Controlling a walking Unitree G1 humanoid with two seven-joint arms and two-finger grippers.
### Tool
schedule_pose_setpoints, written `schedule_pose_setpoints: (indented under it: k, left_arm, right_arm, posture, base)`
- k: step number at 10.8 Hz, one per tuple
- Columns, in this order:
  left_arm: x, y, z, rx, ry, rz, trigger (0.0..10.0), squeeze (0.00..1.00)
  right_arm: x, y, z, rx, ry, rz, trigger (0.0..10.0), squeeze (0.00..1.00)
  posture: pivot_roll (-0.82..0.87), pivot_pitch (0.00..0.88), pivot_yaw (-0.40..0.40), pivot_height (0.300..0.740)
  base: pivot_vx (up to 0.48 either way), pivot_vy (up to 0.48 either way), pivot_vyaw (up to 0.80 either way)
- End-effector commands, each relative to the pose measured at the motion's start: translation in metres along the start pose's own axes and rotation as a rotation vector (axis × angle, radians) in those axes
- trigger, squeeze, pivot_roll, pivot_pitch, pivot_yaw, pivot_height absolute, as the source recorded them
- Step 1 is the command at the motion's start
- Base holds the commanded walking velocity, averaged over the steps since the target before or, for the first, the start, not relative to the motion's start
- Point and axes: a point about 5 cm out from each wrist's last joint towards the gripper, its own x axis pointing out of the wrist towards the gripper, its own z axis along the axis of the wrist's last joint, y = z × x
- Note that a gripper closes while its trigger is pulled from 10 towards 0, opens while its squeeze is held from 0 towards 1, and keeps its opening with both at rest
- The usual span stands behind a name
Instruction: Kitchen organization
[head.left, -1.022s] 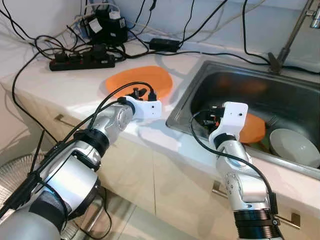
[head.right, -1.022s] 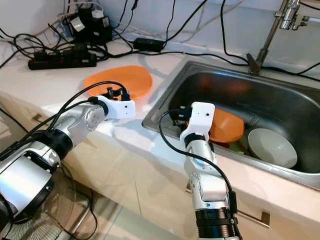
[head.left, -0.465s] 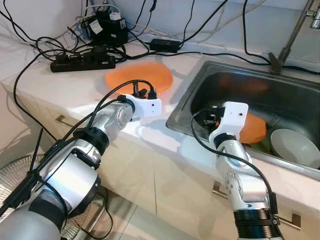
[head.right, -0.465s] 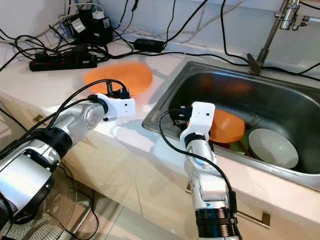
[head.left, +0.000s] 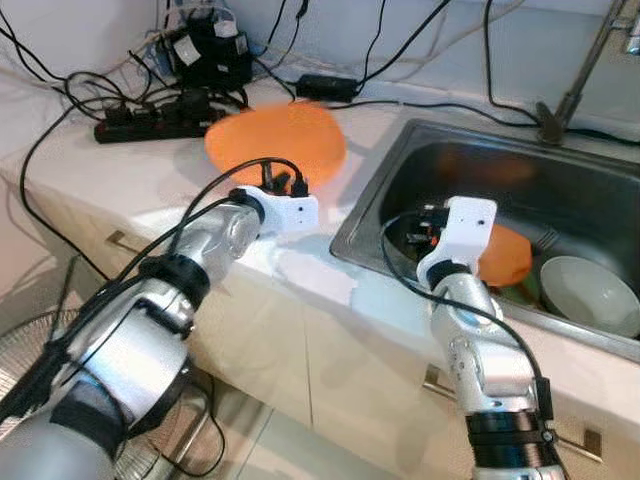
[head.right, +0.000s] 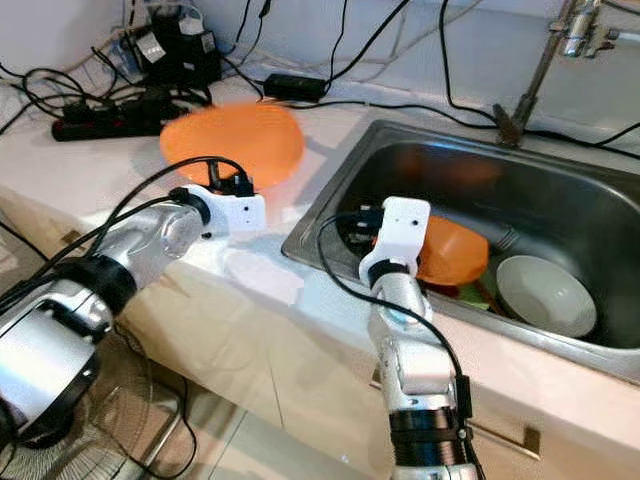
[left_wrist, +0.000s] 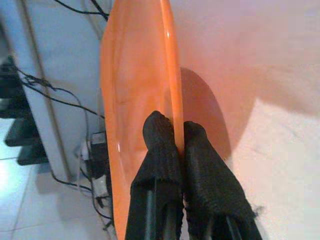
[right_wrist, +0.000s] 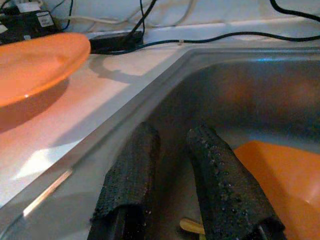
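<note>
Lifted since a moment ago, the round orange plastic plate (head.left: 277, 142) now has its far side tipped up off the pale counter (head.left: 130, 180), where before it lay flat near the back edge by the black power strip (head.left: 140, 122). My left claw (left_wrist: 179, 150) pinches the plate's near rim, one finger on each face. My right claw (right_wrist: 172, 172) hangs over the left end of the stainless steel sink (head.left: 560, 190), fingers a little apart and holding nothing.

I judge the risk to be the thin grip: I hold only the rim's edge, so the plate could pivot or slip out as its weight swings, and drop onto the counter or against the cables behind it. Swinging it toward the sink could also clip the sink's rim.

My left wrist view shows the fingers pressed on the rim and the plate's shadow on the counter, which the head views hide behind my wrist. The head views show an orange dish (head.left: 505, 255) and a white bowl (head.left: 590, 293) already lying in the sink's front right part.
</note>
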Motion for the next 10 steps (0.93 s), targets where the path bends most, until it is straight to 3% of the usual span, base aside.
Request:
schedule_pose_setpoints:
  k: [1,2,3,4,6,7,10]
  left_arm:
    - [-0.002,0.005,0.003,0.008,-0.034,0.058,0.0,0.00]
    - [-0.005,0.015,0.011,0.004,-0.095,0.132,7.5,0.00]
    - [-0.010,0.018,0.015,-0.015,-0.129,0.166,10.0,0.00]
    - [-0.016,0.018,0.020,-0.027,-0.158,0.193,10.0,0.00]
    - [-0.025,0.014,0.028,-0.035,-0.191,0.202,10.0,0.00]
    - [-0.033,0.009,0.034,-0.041,-0.209,0.203,10.0,0.00]
    - [-0.041,0.008,0.046,-0.019,-0.268,0.188,10.0,0.00]
  right_arm:
    - [0.004,0.000,0.005,0.011,-0.017,0.004,10.0,0.00]
    - [0.010,-0.002,0.012,0.006,-0.039,0.005,10.0,0.00]
    - [0.014,-0.002,0.018,0.003,-0.060,0.011,10.0,0.05]
    - [0.018,-0.003,0.023,0.011,-0.077,0.018,10.0,1.00]
    - [0.024,-0.003,0.029,0.038,-0.091,0.028,10.0,1.00]
    - [0.029,-0.001,0.039,0.136,-0.108,0.044,10.0,1.00]
    - [0.034,0.000,0.050,0.249,-0.119,0.069,10.0,1.00]
  posture:
    - [0.14,0.068,0.027,0.740]
    - [0.15,0.060,0.027,0.740]
    - [0.15,0.055,0.025,0.740]
    - [0.16,0.044,0.021,0.740]
    - [0.18,0.023,0.015,0.740]
    - [0.18,0.007,0.013,0.740]
    - [0.19,0.000,0.009,0.740]
  base:
    - [0.000,0.000,0.00]
    - [0.000,0.000,0.00]
    - [0.000,0.000,0.00]
    - [0.000,0.000,0.00]
    - [0.000,0.000,0.00]
    - [0.000,0.000,0.00]
    - [0.000,0.000,0.00]
